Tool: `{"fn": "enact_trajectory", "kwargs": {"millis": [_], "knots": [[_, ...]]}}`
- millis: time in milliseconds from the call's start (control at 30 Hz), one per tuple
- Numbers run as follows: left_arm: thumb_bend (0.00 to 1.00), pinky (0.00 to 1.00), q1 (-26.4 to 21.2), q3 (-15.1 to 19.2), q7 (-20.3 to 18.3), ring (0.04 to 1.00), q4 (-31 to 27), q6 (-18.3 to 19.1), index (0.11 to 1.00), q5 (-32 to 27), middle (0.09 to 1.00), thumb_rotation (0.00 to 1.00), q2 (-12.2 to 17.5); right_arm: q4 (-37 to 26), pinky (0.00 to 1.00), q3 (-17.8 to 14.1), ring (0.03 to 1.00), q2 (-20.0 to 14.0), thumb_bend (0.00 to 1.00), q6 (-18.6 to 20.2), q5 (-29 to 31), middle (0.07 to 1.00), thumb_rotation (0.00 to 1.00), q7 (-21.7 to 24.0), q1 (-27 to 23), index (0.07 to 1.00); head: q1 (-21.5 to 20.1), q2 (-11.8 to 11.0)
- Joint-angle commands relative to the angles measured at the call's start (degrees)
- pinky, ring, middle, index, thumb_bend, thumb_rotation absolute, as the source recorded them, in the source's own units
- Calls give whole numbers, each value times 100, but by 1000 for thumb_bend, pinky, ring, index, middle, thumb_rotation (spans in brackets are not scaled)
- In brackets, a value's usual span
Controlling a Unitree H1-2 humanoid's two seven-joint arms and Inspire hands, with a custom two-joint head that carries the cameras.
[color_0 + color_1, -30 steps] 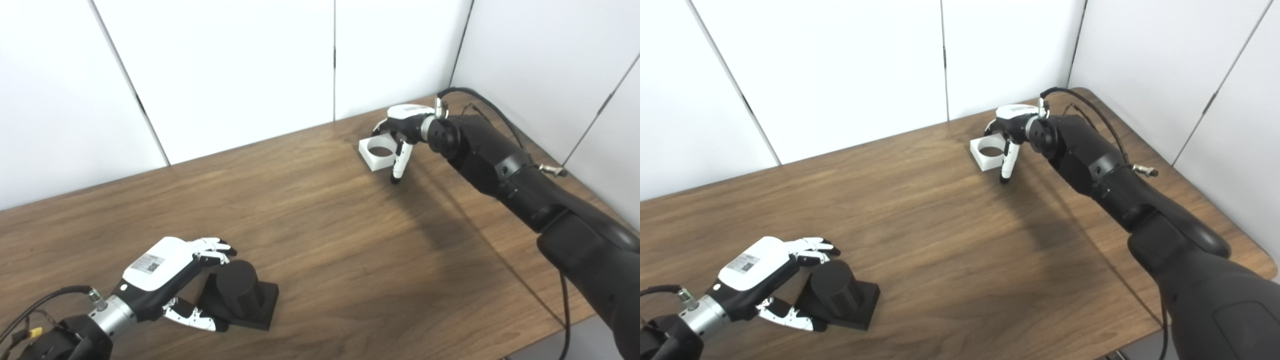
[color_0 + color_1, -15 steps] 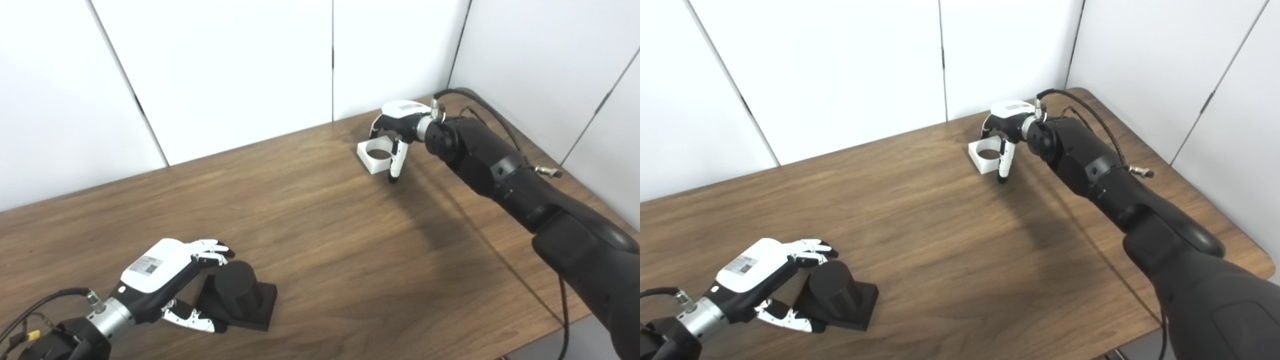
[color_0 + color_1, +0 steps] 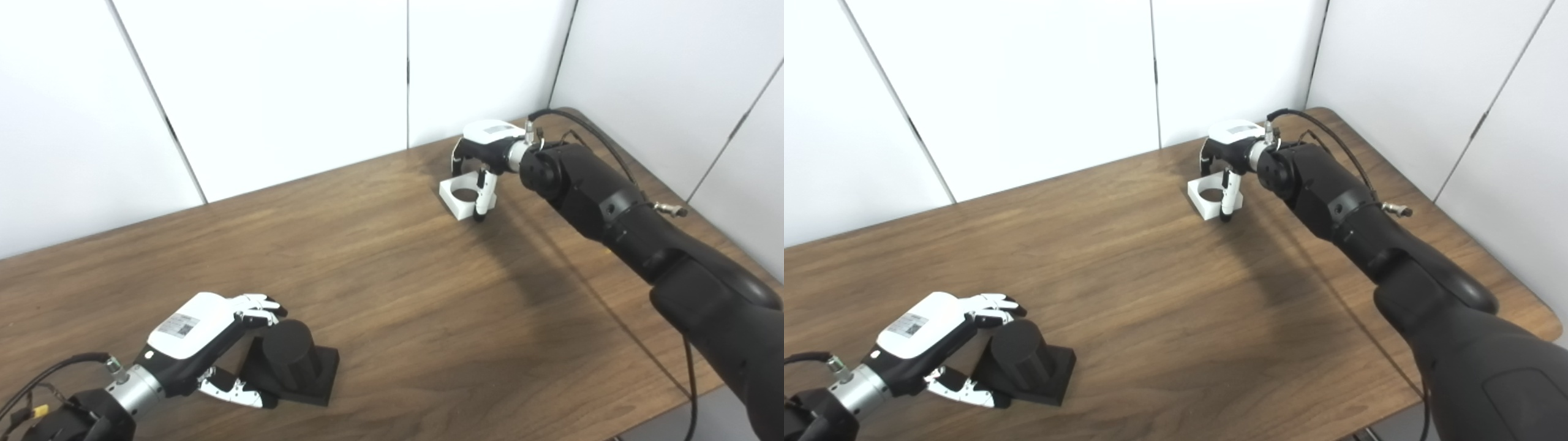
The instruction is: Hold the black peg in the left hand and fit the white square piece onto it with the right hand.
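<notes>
While your left hand (image 3: 205, 343) sits at the near left of the table (image 3: 392, 306), its fingers (image 3: 257, 304) reach along the far left side of the black peg (image 3: 288, 355) and its thumb (image 3: 236, 391) lies along the near edge of the peg's square base. The hand is cupped around the peg but not clamped on it; you can see space between the palm and the cylinder. The peg stands upright on its base, flat on the wood.

Your right hand (image 3: 1230, 156) is at the far side of the table, reaching over the white square piece (image 3: 1208, 197). That piece lies flat with its round hole facing up. The thumb (image 3: 1228, 199) points down against the piece's near right side, and the other fingers arch over its far edge. Whether they actually press on it you cannot tell from either view, and the piece rests on the table.

On the back of each hand you have a small sticker. The left one looks like a square code patch, the right one a grey strip; neither can be read. White wall panels (image 3: 275, 79) stand behind the table.
</notes>
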Motion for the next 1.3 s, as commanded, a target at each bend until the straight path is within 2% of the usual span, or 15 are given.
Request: {"fn": "enact_trajectory", "kwargs": {"millis": [0,367,533,700,800,967,1267], "knots": [[524,698,185,-91,-359,860,35,70,487,316,813,61,256,33,723,20,821,-10,518,30,-146,785,132,-135,-116,486,-1,7],[525,710,175,-96,-414,864,28,100,487,313,819,61,255,-90,721,-93,817,-41,519,-44,-57,774,127,-245,-37,484,28,54],[525,707,165,-84,-447,867,18,131,487,302,823,62,263,-263,789,-235,834,-41,520,-207,6,772,125,-467,42,481,91,85],[525,712,148,-88,-434,870,31,134,487,355,822,62,254,-573,864,-389,851,-50,519,-265,89,782,126,-484,101,480,206,120],[525,716,129,-96,-451,873,36,144,488,333,822,62,227,-735,879,-460,852,-78,518,-286,102,785,129,-473,121,480,425,171],[525,706,92,-119,-404,879,112,141,487,321,821,63,135,-1019,841,-578,836,-156,519,-381,145,776,129,-509,192,481,960,309],[525,718,-27,-244,-632,897,54,502,488,399,853,68,15,-1447,803,-730,832,-172,520,-460,268,764,126,-340,263,483,1671,493]]}}
